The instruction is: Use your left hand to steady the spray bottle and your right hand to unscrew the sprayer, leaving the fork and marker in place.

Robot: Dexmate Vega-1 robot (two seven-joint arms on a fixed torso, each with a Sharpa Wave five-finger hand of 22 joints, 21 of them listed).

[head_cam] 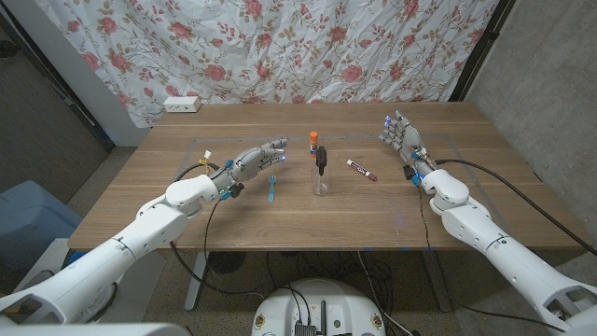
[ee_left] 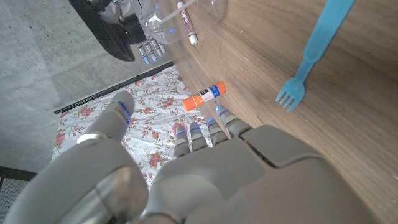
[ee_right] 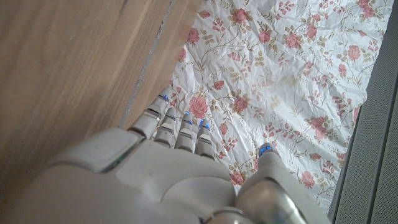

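Fork [ee_left: 309,56] handle and spray bottle [ee_left: 186,15] cut off by frame edge; marker [head_cam: 361,169] print illegible

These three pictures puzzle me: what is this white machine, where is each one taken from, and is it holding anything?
It is a robot with two arms, each ending in a hand. The wide picture looks down from its head at a wooden table; the other two come from cameras on its wrists, looking along the palm of each hand. On the table stand a clear spray bottle with a black sprayer and an orange and white glue stick; a blue fork and a marker lie there too. The left hand reaches toward the bottle, and the right hand is off to the side. Both are open and hold nothing.
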